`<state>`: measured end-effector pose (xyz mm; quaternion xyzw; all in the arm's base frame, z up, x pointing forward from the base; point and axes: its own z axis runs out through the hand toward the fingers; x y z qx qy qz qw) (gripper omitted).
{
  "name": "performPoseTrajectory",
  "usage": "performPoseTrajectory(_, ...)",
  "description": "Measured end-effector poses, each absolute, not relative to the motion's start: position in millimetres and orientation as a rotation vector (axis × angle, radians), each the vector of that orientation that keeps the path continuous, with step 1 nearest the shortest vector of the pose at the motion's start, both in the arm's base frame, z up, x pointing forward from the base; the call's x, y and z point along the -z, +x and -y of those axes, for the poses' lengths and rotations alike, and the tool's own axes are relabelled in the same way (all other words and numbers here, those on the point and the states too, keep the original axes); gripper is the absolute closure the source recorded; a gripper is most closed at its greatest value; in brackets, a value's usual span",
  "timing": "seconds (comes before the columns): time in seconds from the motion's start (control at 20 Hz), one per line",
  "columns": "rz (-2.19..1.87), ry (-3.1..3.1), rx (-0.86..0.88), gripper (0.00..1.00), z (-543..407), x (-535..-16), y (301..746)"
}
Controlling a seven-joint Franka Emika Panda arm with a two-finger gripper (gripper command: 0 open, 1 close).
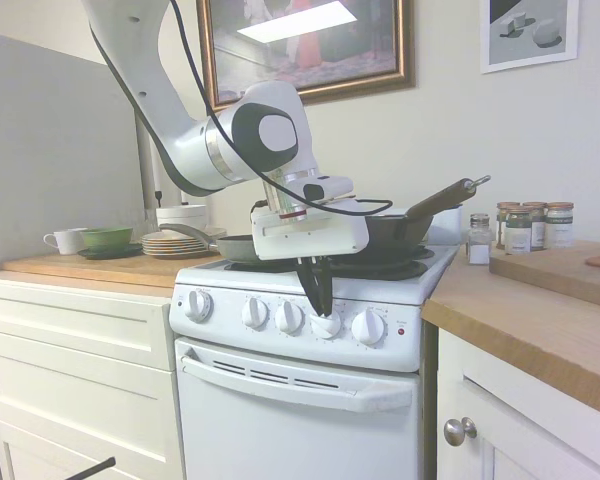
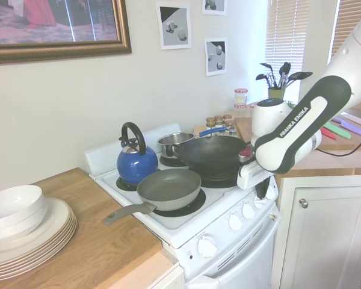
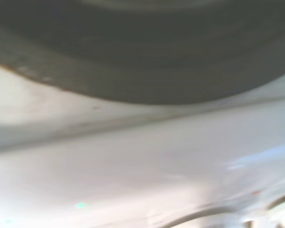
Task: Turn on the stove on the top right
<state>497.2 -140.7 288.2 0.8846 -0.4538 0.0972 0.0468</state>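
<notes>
While the gripper [image 1: 321, 300] points down at the stove [image 1: 280, 400], its two dark fingers sit close together, at the fourth knob [image 1: 327, 324] from the left.

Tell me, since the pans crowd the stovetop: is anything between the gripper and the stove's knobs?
Nothing visible. The gripper hangs in front of the stove, fingertips right at the fourth knob from the left. The wok and frying pan sit on the burners, behind and above the panel.

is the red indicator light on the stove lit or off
Cannot tell. The indicator light shows only as a small red dot on the stove front panel, with no visible glow; too small to judge.
</notes>
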Motion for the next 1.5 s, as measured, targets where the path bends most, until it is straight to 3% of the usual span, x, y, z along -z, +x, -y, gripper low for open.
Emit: performPoseTrajectory(1.5, 1.363, 2.598, -0.304, 1.00, 118, -257, 497)
